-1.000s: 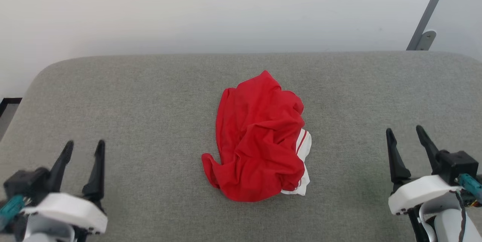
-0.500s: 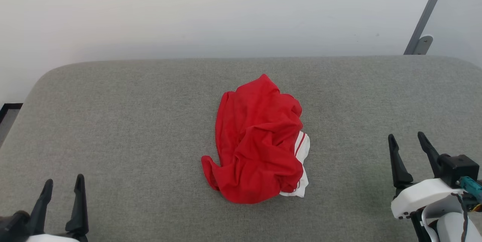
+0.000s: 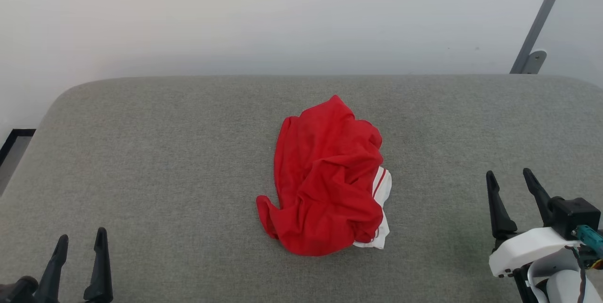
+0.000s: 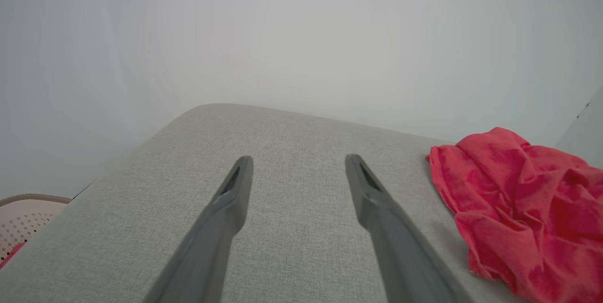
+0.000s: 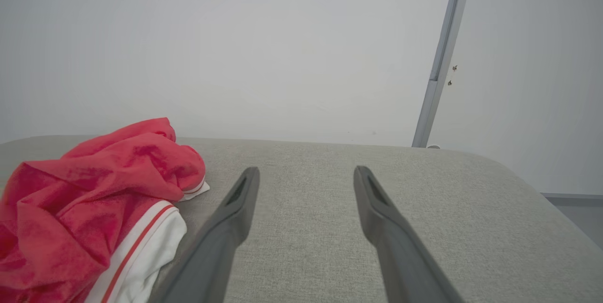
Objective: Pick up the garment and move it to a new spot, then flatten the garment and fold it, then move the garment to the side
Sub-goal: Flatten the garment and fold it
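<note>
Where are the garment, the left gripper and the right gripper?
garment [image 3: 325, 176]: head view, middle of the red heap.
left gripper [image 3: 81, 233]: head view, midway between its fingertips.
right gripper [image 3: 509, 172]: head view, midway between its fingertips.

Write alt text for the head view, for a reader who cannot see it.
A crumpled red garment with white, red-striped trim lies heaped at the middle of a grey fabric surface. The left gripper at lower left and right gripper at lower right sit apart from it, jaws open.
</note>
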`<state>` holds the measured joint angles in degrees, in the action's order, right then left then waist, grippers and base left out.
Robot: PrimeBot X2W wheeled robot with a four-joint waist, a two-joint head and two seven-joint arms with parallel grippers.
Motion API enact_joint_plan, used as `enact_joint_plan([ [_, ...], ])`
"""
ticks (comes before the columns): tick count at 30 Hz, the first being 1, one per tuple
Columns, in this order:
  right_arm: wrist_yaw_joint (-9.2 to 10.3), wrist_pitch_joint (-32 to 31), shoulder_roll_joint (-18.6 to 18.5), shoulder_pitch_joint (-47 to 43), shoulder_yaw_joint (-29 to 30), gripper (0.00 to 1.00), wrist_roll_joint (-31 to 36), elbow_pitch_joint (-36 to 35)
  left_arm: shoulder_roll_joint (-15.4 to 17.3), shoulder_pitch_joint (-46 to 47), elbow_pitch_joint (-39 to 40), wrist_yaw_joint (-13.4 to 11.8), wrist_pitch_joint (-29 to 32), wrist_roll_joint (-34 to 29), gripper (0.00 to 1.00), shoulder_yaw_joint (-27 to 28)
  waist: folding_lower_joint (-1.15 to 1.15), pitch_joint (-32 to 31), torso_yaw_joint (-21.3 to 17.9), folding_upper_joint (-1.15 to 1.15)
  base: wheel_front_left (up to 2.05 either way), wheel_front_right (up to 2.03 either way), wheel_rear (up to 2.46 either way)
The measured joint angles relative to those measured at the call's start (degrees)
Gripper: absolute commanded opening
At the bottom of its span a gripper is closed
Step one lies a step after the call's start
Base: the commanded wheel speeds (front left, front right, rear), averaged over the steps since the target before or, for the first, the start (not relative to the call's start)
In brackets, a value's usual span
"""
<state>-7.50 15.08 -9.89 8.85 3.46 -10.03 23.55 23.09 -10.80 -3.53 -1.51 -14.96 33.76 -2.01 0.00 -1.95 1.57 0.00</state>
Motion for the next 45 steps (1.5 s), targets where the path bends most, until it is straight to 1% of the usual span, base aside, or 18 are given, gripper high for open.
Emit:
enact_joint_plan([
  [17,0.01,-0.01,0.48,-0.36,-0.29,1.00,-0.09,-0.69,-3.23,-1.05,0.83,1.09,0.00,-1.55,1.00,0.25,0.00,-0.20,1.71,0.00,0.00,0.00,0.00],
  [21,0.01,-0.19,0.27,-0.36,-2.07,1.00,-0.64,-0.12,-3.60,-1.01,0.82,1.35,0.00,-1.66,1.00,0.30,0.00,-0.14,2.19,0.00,0.00,0.00,0.00],
  [24,0.01,-1.77,-0.07,-0.36,-4.83,1.00,-1.71,0.45,-3.83,-0.81,0.93,1.36,0.00,-1.97,1.00,0.51,0.00,-0.05,2.84,0.00,0.00,0.00,0.00],
  [29,0.00,-8.59,-1.40,-0.24,-12.47,1.00,-5.22,0.99,-4.13,-0.26,1.56,1.63,0.00,-1.98,1.00,0.22,0.00,0.45,4.57,0.00,0.00,0.00,0.00],
  [32,0.00,-14.02,-3.21,0.30,-16.52,1.00,-7.70,1.20,-4.34,0.27,2.00,2.01,0.00,-2.07,1.00,-0.35,0.00,1.21,5.95,0.00,0.00,0.00,0.00],
  [40,0.00,-27.97,-7.64,4.17,-22.24,1.00,-12.37,2.66,-5.28,3.50,1.22,2.76,0.01,-2.58,1.00,-2.63,0.00,4.68,10.28,0.00,0.00,0.00,0.00],
  [45,0.01,-36.37,-9.59,7.34,-24.97,1.00,-12.92,4.10,-6.33,5.87,-0.16,3.57,0.01,-2.77,1.00,-3.65,0.00,7.25,13.16,0.00,0.00,0.00,0.00],
])
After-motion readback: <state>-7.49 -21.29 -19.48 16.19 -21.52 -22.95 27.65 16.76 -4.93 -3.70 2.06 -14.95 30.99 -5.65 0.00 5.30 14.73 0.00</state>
